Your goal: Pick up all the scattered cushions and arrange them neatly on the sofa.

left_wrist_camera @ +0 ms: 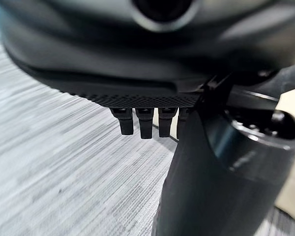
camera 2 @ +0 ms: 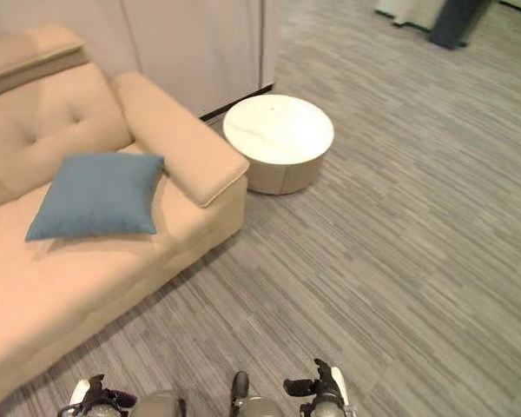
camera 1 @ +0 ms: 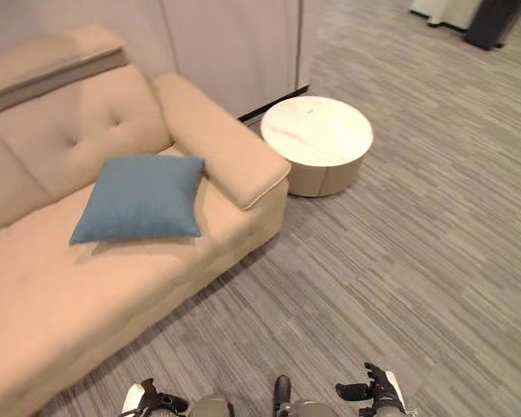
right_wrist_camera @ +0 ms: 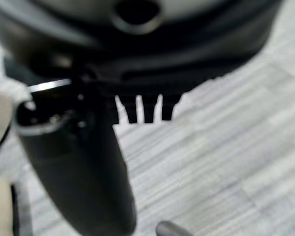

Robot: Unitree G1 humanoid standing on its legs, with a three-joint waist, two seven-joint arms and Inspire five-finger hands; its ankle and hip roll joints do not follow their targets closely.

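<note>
Already one blue cushion (camera 1: pixel 141 198) lies flat on the sofa (camera 1: pixel 87 287) seat, tucked against the armrest, well ahead of the left hand (camera 1: pixel 148 400). Both hands hang low and empty; left fingers (left_wrist_camera: pixel 142 123) straight, right hand (camera 1: pixel 373 391) likewise relaxed. Round bench (camera 1: pixel 317 139) stands beyond the right hand. Judgement: move up to the sofa, towards the blue cushion.
</note>
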